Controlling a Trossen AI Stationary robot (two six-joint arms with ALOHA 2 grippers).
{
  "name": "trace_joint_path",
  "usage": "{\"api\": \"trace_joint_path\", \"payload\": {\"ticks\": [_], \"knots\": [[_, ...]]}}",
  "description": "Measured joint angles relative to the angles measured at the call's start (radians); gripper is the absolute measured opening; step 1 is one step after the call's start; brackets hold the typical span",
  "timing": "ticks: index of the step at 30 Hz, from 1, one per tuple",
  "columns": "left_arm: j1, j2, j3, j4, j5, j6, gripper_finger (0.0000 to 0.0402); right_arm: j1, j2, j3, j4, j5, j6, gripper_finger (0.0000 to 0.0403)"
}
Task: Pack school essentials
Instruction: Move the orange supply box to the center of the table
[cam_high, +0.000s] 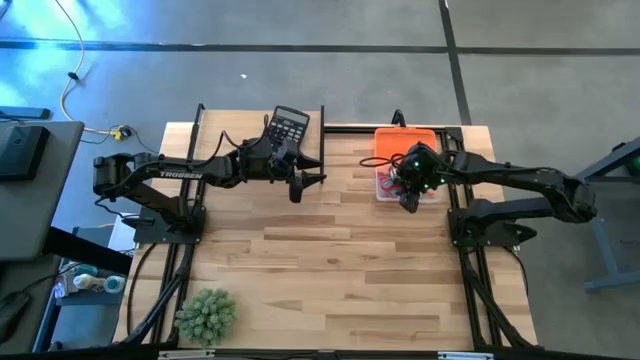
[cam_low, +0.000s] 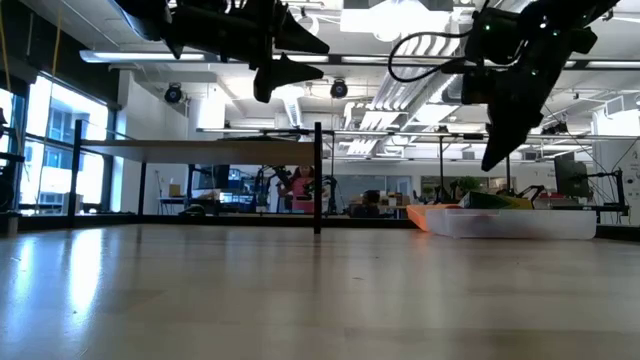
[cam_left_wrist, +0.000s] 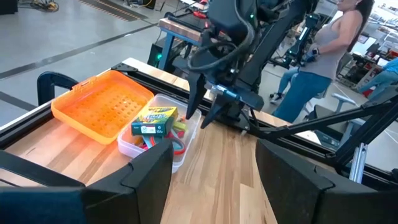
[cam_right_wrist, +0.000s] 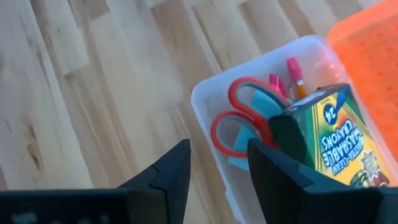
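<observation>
A clear plastic box (cam_right_wrist: 205, 99) sits at the table's far right, its orange lid (cam_left_wrist: 102, 102) lying open beside it. Inside lie red-handled scissors (cam_right_wrist: 239, 118), a blue note pad (cam_right_wrist: 261, 111), a pink pen (cam_right_wrist: 291, 67), a pencil (cam_right_wrist: 298, 84) and a crayon carton (cam_right_wrist: 336, 134) resting on top of them. My right gripper (cam_right_wrist: 219, 162) hangs open above the box's near end (cam_high: 390, 192), slanting down, with nothing between its fingers. My left gripper (cam_high: 297, 188) floats open and almost level over the table's far middle, aimed at the box.
A black calculator (cam_high: 288, 125) lies at the far edge behind my left arm. A spiky green plant (cam_high: 207, 313) stands at the near left corner. Black frame posts (cam_low: 318, 180) rise along the far edge. A person (cam_left_wrist: 323, 56) stands beyond the table.
</observation>
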Motion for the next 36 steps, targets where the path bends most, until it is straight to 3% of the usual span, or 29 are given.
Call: {"api": "trace_joint_path", "payload": {"ticks": [13,30,36], "knots": [[0.000,0.000,0.000,0.001,-0.005,0.000,0.0218,0.070,0.162,0.001,0.017,0.082,-0.065,0.0149],[0.000,0.000,0.000,-0.006,-0.023,0.001,0.0218,0.070,0.301,0.001,0.025,0.081,-0.039,0.0149],[0.000,0.000,0.000,-0.019,-0.023,0.001,0.0218,0.070,0.316,0.001,0.021,0.080,-0.008,0.0116]]}}
